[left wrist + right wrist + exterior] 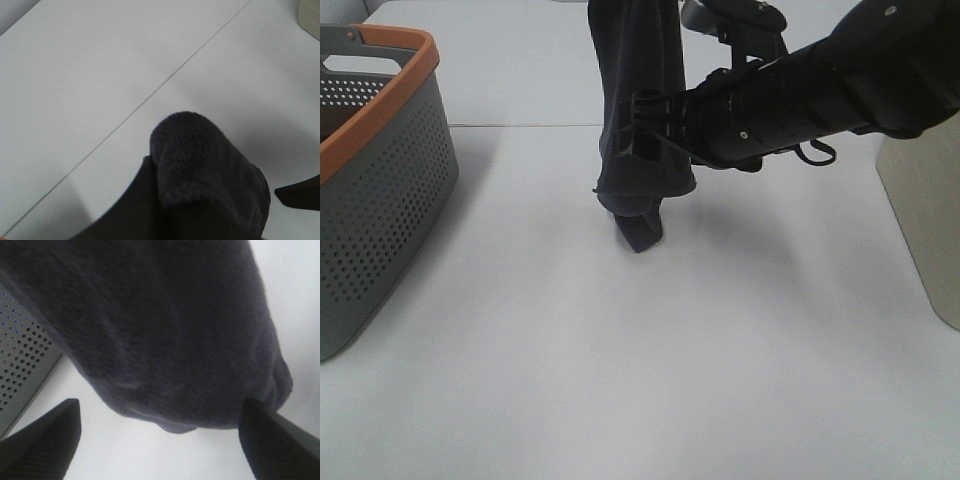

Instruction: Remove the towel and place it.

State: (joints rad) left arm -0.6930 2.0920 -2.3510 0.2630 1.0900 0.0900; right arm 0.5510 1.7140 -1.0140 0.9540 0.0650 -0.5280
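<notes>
— At the far middle of the white table (620, 380), which way does the dark navy soft cloth towel (642, 205) run?

— Straight up and down. Its top leaves the high view and its lower tip reaches the table. Whether it touches or hangs just above, I cannot tell.

— And the right gripper (636, 128)?

— It extends from the right, level with the towel's middle. Its two black fingers (45, 445) stand wide apart, holding nothing, and the cloth fills the space directly ahead of them.

— The left gripper (210, 174)?

— A folded bulge of towel sits between dark edges in its wrist view. It is gripping the cloth.

— So the next move?

— I judge the right arm the nearer one: a short push forward, then a close across the hanging length. The grey perforated plastic basket with the orange rim (380, 200) stands well apart, on the left.
</notes>
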